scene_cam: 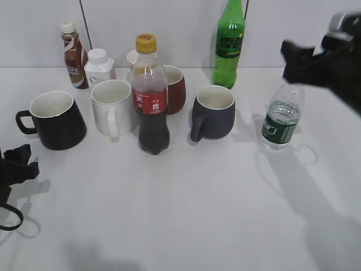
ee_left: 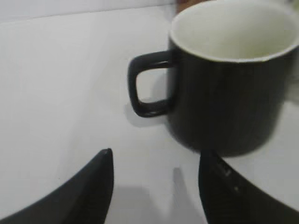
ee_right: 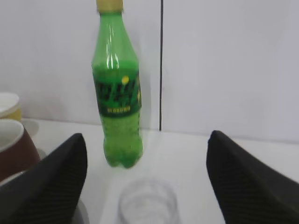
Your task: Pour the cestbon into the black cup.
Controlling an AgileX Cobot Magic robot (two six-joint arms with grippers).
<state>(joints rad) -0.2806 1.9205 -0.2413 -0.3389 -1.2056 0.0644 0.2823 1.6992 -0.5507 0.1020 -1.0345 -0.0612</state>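
The cestbon (scene_cam: 281,118) is a small clear bottle with a dark green label, upright at the right of the table. Its top (ee_right: 147,199) shows low in the right wrist view, between the fingers. My right gripper (scene_cam: 293,59) is open and empty, hovering just above the bottle. The black cup (scene_cam: 54,119) stands at the far left, handle pointing left. It fills the upper right of the left wrist view (ee_left: 229,84). My left gripper (ee_left: 154,182) is open and empty, low at the left front edge (scene_cam: 20,161), a little in front of the cup.
Between cup and bottle stand a white mug (scene_cam: 113,106), a cola bottle (scene_cam: 150,96) with red label and yellow cap, a brown-red mug (scene_cam: 174,87) and a dark grey-blue mug (scene_cam: 213,112). A tall green soda bottle (scene_cam: 229,42), a small brown bottle (scene_cam: 73,53) and a white jar (scene_cam: 100,66) stand at the back.
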